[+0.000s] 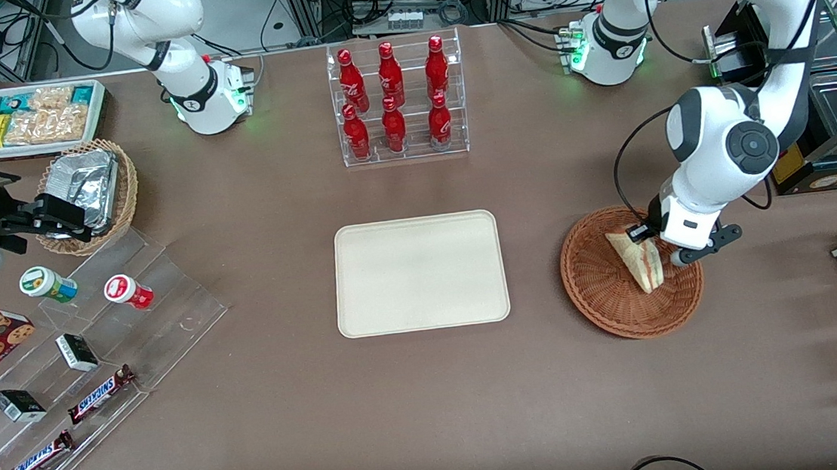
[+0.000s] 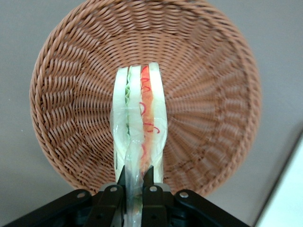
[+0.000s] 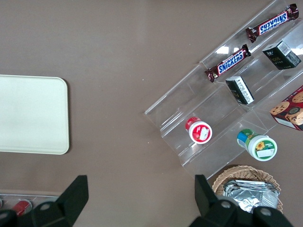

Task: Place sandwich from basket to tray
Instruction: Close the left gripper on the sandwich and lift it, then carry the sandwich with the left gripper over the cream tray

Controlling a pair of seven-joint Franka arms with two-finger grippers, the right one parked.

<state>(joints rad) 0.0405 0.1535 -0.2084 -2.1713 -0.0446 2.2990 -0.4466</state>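
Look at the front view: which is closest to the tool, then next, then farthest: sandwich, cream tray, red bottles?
1. Triangular white-bread sandwich, pinched in the tool above the wicker basket.
2. Flat cream plastic tray, mid-table.
3. Red bottles in the clear rack, farthest from the camera.

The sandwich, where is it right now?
The sandwich is over the basket, toward the working arm's end of the table, pinched at one edge by the gripper. The tray lies beside the basket.

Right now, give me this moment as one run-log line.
gripper: shut on sandwich | sandwich: over basket, edge-up | tray: nothing on it | phase: grasped, being lifted
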